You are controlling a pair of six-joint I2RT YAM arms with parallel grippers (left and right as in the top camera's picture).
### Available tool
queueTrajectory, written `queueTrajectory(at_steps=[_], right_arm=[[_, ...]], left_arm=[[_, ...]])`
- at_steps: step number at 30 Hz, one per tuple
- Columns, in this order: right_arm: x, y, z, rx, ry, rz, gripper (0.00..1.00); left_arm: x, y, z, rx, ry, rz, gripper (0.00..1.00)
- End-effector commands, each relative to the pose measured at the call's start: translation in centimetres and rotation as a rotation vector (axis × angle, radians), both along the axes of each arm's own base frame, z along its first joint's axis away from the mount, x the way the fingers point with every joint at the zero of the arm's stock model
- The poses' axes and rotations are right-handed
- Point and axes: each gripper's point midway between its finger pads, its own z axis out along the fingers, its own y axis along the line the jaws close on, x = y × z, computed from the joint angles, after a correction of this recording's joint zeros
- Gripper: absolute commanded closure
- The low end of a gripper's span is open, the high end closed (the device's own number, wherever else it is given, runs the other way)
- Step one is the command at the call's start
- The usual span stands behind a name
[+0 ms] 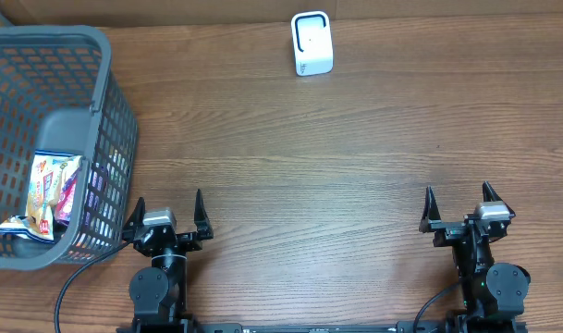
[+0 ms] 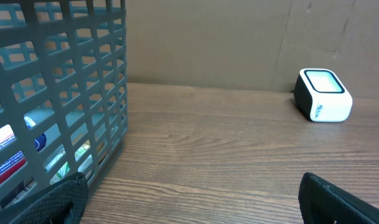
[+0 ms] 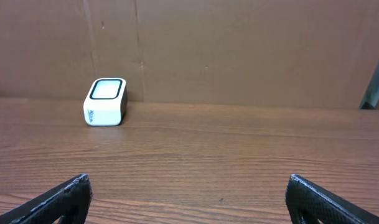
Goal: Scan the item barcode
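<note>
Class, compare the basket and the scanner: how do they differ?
The basket is grey; the scanner is white. The basket is much larger than the scanner. The basket has open lattice walls and holds packets; the scanner is a solid block. Both stand on the table.

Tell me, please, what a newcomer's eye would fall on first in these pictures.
The grey mesh basket at the left edge of the table, with colourful snack packets lying inside, stands out most. A small white scanner sits alone near the far edge, roughly centre. At the near edge the left arm and right arm sit apart, jaws wide open and empty.
</note>
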Motion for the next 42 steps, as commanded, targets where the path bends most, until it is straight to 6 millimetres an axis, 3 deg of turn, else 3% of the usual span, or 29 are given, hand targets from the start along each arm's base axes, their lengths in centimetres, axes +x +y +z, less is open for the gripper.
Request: queueTrajectory(at_steps=[1,8,9,12,14,16,19,24,28,31,34,35,37,42], right_arm=[[0.0,-0.1,-0.1,0.004,-0.005,-0.004,0.0],[0.0,-0.1,-0.1,0.004,-0.005,-0.004,0.0],[0.0,-0.1,-0.1,0.004,-0.005,-0.004,0.0],[0.0,-0.1,-0.1,0.004,-0.005,-0.004,0.0],[0.0,-0.1,-0.1,0.004,-0.005,-0.004,0.0],[0.0,-0.1,-0.1,0.004,-0.005,-0.004,0.0],[0.0,-0.1,-0.1,0.004,-0.005,-0.004,0.0],[0.0,-0.1,-0.1,0.004,-0.005,-0.004,0.0],[0.0,-0.1,-0.1,0.004,-0.005,-0.004,0.0],[0.0,-0.1,-0.1,0.004,-0.005,-0.004,0.0],[0.0,-0.1,-0.1,0.004,-0.005,-0.004,0.0],[0.0,-0.1,-0.1,0.004,-0.005,-0.004,0.0],[0.0,-0.1,-0.1,0.004,-0.005,-0.004,0.0],[0.0,-0.1,-0.1,0.004,-0.005,-0.004,0.0]], left_arm=[[0.0,-0.1,0.0,0.015,-0.004,-0.008,0.0],[0.0,-0.1,0.0,0.016,-0.004,-0.008,0.0],[0.1,-0.8,0.2,-0.032,-0.019,-0.045,0.0],[-0.3,-5.8,0.6,-0.307,-0.015,-0.32,0.0],[-0.8,-7.7,1.4,-0.435,-0.011,-0.429,0.0],[-1.3,-8.7,2.9,-0.472,-0.053,-0.504,0.0],[-2.6,-10.1,7.1,-0.387,-0.208,-0.63,0.0],[-4.4,-8.8,15.0,-0.181,-0.413,-0.558,0.0],[-4.4,-5.7,19.9,-0.112,-0.296,-0.34,0.0],[-3.8,-6.2,21.8,-0.075,-0.091,-0.358,0.0],[-3.8,-10.0,24.4,-0.03,0.082,-0.604,0.0],[-3.3,-10.1,25.1,-0.004,0.1,-0.613,0.0],[-1.8,-9.3,26.3,0.008,0.131,-0.567,0.0],[2.2,-4.2,27.2,-0.094,0.416,-0.234,0.0]])
